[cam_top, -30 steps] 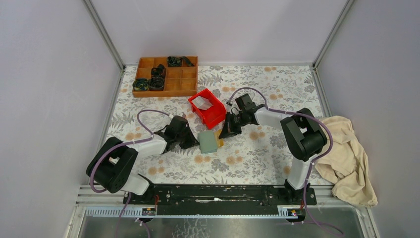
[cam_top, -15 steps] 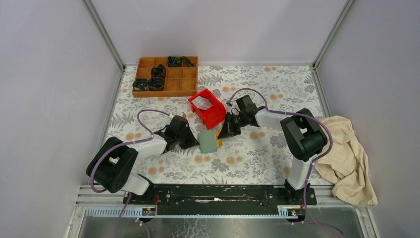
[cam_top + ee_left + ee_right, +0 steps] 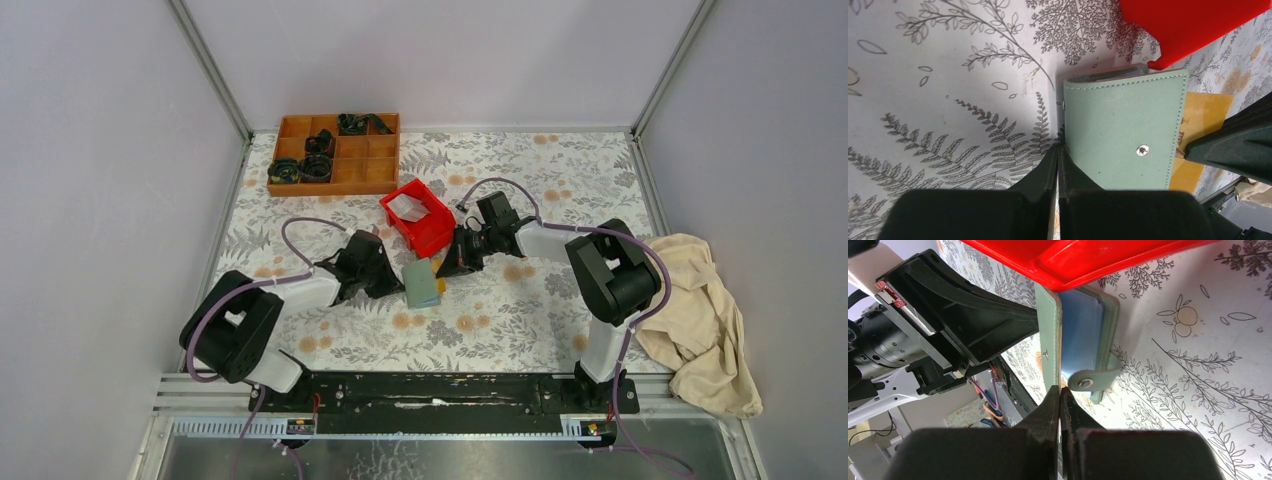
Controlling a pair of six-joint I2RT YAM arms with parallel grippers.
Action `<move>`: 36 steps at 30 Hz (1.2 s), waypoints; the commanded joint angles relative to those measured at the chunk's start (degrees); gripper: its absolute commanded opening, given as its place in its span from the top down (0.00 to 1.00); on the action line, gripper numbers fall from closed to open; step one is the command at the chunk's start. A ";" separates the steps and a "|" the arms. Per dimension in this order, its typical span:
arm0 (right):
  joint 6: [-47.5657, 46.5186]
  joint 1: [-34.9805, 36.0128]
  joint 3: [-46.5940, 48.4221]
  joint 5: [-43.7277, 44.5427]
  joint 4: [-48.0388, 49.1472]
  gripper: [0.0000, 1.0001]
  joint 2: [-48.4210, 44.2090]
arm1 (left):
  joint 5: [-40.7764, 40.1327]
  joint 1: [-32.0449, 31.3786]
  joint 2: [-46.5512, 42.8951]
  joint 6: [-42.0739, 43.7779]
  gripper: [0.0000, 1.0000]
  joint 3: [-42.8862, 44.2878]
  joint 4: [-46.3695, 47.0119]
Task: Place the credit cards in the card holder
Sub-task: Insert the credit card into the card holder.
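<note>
1. Mid-table: card holder [image 3: 422, 285], at 6 o'clock of red bin [image 3: 420, 222]; yellow card [image 3: 1205, 115] peeks out at its 3 o'clock edge.
2. Narrow right gripper [image 3: 1058, 389] pinches holder's raised cover.
3. Closed empty: left gripper [image 3: 1058, 148], tips at holder's 9 o'clock edge.

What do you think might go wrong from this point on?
The yellow credit card sticks out past the card holder; a nudge may slide it away. The left gripper and right gripper have shut fingers at opposite edges of the holder, so they may collide or lose it. The red bin crowds its far end and could snag it.
</note>
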 commanded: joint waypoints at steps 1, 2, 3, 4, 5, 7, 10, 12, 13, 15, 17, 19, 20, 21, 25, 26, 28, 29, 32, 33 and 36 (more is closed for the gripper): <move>0.81 -0.32 0.26 -2.31 2.20 1.00 -3.07 | -1.34 -0.85 4.55 3.12 0.98 -0.83 -6.49; 0.75 -0.32 0.44 -2.31 2.13 1.00 -3.14 | -1.08 -0.94 5.05 3.30 0.99 -0.61 -6.34; 0.72 -0.28 0.67 -2.31 2.08 1.00 -3.23 | -0.74 -1.02 5.50 3.51 1.00 -0.31 -6.08; 0.59 -0.30 0.95 -2.24 1.90 1.00 -3.29 | -0.45 -1.13 6.10 3.65 1.00 -0.10 -5.97; 0.54 -0.28 1.20 -2.18 1.65 1.00 -3.38 | -0.20 -1.31 6.69 3.80 1.00 0.20 -5.92; 0.04 -0.18 1.85 -1.79 0.77 1.00 -3.60 | 0.32 -1.57 7.98 4.09 1.00 0.86 -5.94; -1.16 0.17 2.96 -1.06 -0.96 1.00 -3.69 | 0.94 -1.98 9.60 4.29 1.00 1.65 -5.89; -1.97 0.42 3.70 -0.38 -2.20 1.00 -3.74 | 1.41 -2.28 10.59 4.30 1.00 1.95 -5.47; -2.48 0.66 4.06 0.10 -2.85 1.00 -3.67 | 1.68 -2.42 11.06 4.30 1.00 2.06 -5.23; -3.64 1.13 5.08 1.32 -4.60 1.00 -3.69 | 2.29 -2.76 12.01 4.38 1.00 2.24 -4.61; -5.41 2.02 6.57 3.20 -7.20 1.00 -3.69 | 2.84 -3.14 13.02 4.59 1.00 2.58 -4.35; -7.05 2.95 8.15 5.06 -9.87 1.00 -3.50 | 3.10 -3.48 13.97 4.92 1.00 2.99 -4.26; -7.76 3.32 8.81 5.95 -11.14 1.00 -3.29 | 3.29 -3.61 14.52 5.05 1.00 3.17 -4.25; -8.33 3.59 9.50 6.77 -12.12 1.00 -3.16 | 3.47 -3.64 14.99 5.21 1.00 3.33 -4.18; -10.00 4.72 10.81 9.06 -14.71 1.00 -2.60 | 4.27 -4.05 16.65 5.50 1.00 3.88 -3.65; -10.54 5.14 11.52 9.85 -15.91 1.00 -2.51 | 4.37 -4.13 17.08 5.59 1.00 4.04 -3.58; -11.57 5.78 12.42 11.47 -17.50 1.00 -2.23 | 4.76 -4.29 17.87 5.76 1.00 4.33 -3.47; -12.02 6.05 13.09 12.39 -18.64 1.00 -2.06 | 4.83 -4.28 18.29 5.86 1.00 4.49 -3.46; -12.81 6.32 13.75 14.17 -20.11 1.00 -1.69 | 5.23 -4.41 19.24 6.12 1.00 4.80 -3.39; -13.02 6.32 13.81 14.62 -20.52 1.00 -1.53 | 5.35 -4.41 19.52 6.20 1.00 4.81 -3.30; -13.58 6.47 13.88 15.36 -21.27 1.00 -0.86 | 5.86 -4.45 20.44 6.44 1.00 5.00 -3.20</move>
